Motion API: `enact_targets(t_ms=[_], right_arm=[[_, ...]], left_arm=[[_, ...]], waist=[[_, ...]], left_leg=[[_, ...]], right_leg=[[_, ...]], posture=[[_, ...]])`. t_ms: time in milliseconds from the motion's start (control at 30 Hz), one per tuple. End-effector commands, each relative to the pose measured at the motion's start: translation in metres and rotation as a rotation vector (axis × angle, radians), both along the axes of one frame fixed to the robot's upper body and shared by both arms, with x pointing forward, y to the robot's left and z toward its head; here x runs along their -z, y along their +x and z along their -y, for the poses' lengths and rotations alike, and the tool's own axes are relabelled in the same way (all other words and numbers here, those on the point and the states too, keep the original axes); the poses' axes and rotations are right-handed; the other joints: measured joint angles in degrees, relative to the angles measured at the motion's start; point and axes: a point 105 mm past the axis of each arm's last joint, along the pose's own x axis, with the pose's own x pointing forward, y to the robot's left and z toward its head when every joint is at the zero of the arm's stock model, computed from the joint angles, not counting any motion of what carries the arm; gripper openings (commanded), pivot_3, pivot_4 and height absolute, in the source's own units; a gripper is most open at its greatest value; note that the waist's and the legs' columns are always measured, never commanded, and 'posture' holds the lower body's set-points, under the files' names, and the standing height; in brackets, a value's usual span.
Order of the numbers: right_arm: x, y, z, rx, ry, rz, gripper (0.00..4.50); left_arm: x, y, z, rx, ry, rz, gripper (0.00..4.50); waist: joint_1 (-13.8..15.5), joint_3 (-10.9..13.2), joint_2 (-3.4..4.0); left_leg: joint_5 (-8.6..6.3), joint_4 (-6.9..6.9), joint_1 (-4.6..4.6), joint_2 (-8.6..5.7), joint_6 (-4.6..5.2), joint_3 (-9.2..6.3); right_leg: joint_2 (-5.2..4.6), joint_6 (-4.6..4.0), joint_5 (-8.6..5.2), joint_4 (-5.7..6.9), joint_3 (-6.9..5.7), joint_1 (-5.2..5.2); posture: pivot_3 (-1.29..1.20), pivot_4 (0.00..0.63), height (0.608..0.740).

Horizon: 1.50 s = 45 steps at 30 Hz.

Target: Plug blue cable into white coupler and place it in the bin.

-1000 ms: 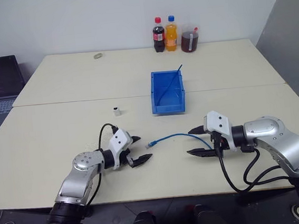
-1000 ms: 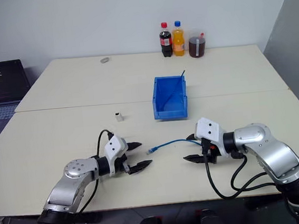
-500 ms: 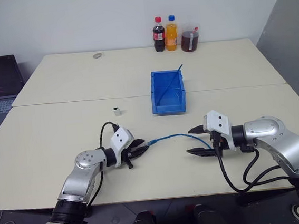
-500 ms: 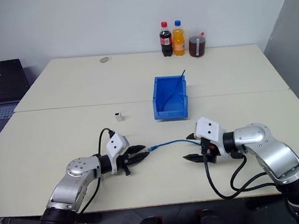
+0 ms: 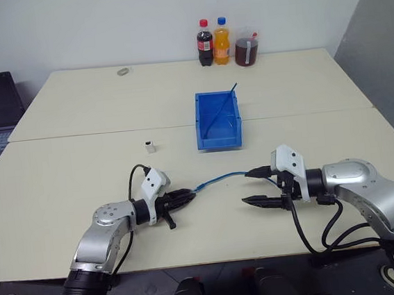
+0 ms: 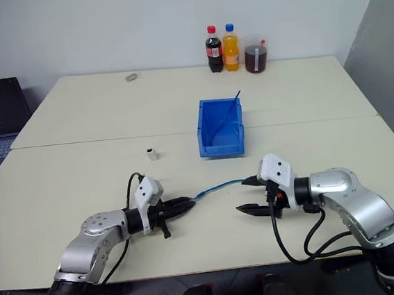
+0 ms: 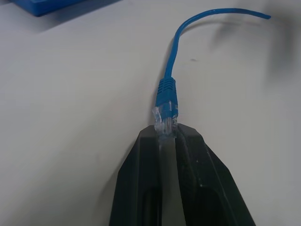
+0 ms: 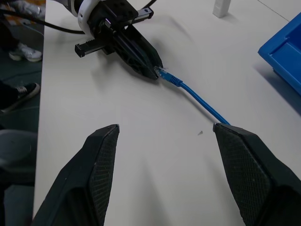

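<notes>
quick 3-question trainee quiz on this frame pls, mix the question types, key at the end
1. True or false: the left gripper is shut on the clear plug of the blue cable.
2. Where is the white coupler?
A. inside the bin
B. standing on the table, apart from both grippers
C. between the right gripper's fingers
3. Fill in: the fingers of the right gripper stand ____, with the cable running under one of them.

Key
1. True. The left wrist view shows the plug pinched at the fingertips.
2. B. It stands to the robot's left of the bin.
3. Open. They are spread wide and not closed on the cable.
</notes>
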Motion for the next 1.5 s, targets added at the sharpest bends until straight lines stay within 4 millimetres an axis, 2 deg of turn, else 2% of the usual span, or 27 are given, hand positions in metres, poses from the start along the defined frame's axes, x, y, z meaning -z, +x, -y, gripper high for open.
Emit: enact_targets(t_ms=[33, 67, 233, 333, 467, 600, 733, 900, 1100, 1233, 1500], right_arm=[[-0.017, -0.01, -0.01, 0.015, 0.17, -0.073, 3.39], [-0.019, -0.011, -0.013, 0.027, 0.215, -0.102, 3.39], [-0.025, -0.005, -0.021, 0.123, 0.362, -0.194, 3.39], [-0.027, 0.002, -0.025, 0.17, 0.422, -0.228, 3.39], [-0.038, 0.009, -0.031, 0.184, 0.52, -0.26, 3.39], [-0.05, 0.016, -0.041, 0.18, 0.593, -0.286, 3.39], [-0.054, 0.021, -0.049, 0.169, 0.612, -0.298, 3.39], [-0.052, 0.022, -0.057, 0.156, 0.587, -0.303, 3.39], [-0.049, 0.025, -0.053, 0.2, 0.557, -0.29, 3.39], [-0.05, 0.024, -0.055, 0.209, 0.601, -0.338, 3.39], [-0.04, 0.04, -0.065, 0.318, 0.644, -0.445, 3.39]], left_arm=[[-0.058, -0.005, 0.015, 0.063, -0.194, 0.052, 0.16], [-0.068, -0.005, 0.019, 0.067, -0.237, 0.06, 0.16], [-0.089, -0.003, 0.029, 0.061, -0.327, 0.074, 0.16], [-0.091, -0.005, 0.032, 0.07, -0.334, 0.069, 0.15], [-0.093, -0.006, 0.035, 0.078, -0.347, 0.063, 0.15], [-0.094, -0.007, 0.037, 0.08, -0.352, 0.061, 0.02], [-0.093, -0.008, 0.038, 0.077, -0.349, 0.058, 0.02], [-0.09, -0.008, 0.036, 0.063, -0.323, 0.071, 0.02], [-0.085, -0.002, 0.034, 0.011, -0.245, 0.16, 0.02], [-0.079, -0.002, 0.036, 0.014, -0.204, 0.208, 0.02], [-0.076, 0.0, 0.037, 0.003, -0.193, 0.245, 0.02]], waist=[[0.0, 0.0, -0.03], [0.0, 0.0, -0.03], [0.0, 0.0, -0.03], [-0.2, 0.0, -0.03], [-0.2, 0.0, -0.03], [-0.2, 0.0, -0.03], [-0.2, 0.0, -0.02], [-0.2, 0.0, -0.02], [-0.2, 0.0, -0.02], [-0.2, 0.0, -0.02], [-0.2, 0.0, -0.02]], left_leg=[[0.0, 0.0, -0.02, 0.0, 0.0, -0.02], [0.0, 0.01, -0.09, 0.03, 0.0, -0.07], [0.0, 0.03, -0.13, -0.04, 0.0, -0.01], [0.0, 0.02, -0.12, 0.0, 0.0, -0.01], [0.0, 0.01, -0.12, 0.02, 0.0, 0.0], [0.0, 0.01, -0.12, 0.01, 0.0, 0.01], [0.0, 0.0, -0.13, 0.01, 0.0, 0.01], [0.0, 0.0, -0.14, 0.01, 0.0, 0.04], [0.0, 0.0, -0.14, 0.0, 0.0, 0.05], [0.0, 0.0, -0.14, 0.0, 0.0, 0.06], [0.0, -0.01, -0.15, 0.02, 0.01, 0.07]], right_leg=[[0.0, -0.01, 0.0, 0.0, -0.01, 0.0], [0.01, -0.03, 0.01, 0.0, -0.02, -0.04], [-0.01, -0.12, 0.1, -0.02, 0.01, -0.06], [0.04, -0.23, 0.16, -0.01, 0.02, -0.11], [0.09, -0.27, 0.17, 0.0, 0.04, -0.14], [0.08, -0.28, 0.18, 0.01, 0.05, -0.13], [0.08, -0.29, 0.18, -0.02, 0.05, -0.14], [0.08, -0.3, 0.18, -0.02, 0.08, -0.15], [0.07, -0.3, 0.18, -0.03, 0.09, -0.16], [0.07, -0.3, 0.18, -0.03, 0.1, -0.16], [0.09, -0.32, 0.18, -0.01, 0.11, -0.18]], posture=[[0.0, 0.15, 0.74], [0.0, 0.15, 0.74], [0.0, 0.15, 0.74], [0.0, 0.15, 0.74], [0.0, 0.15, 0.74], [0.0, 0.15, 0.74], [0.0, 0.15, 0.74], [0.0, 0.15, 0.74], [0.0, 0.15, 0.74], [0.0, 0.15, 0.74], [0.0, 0.15, 0.74]])
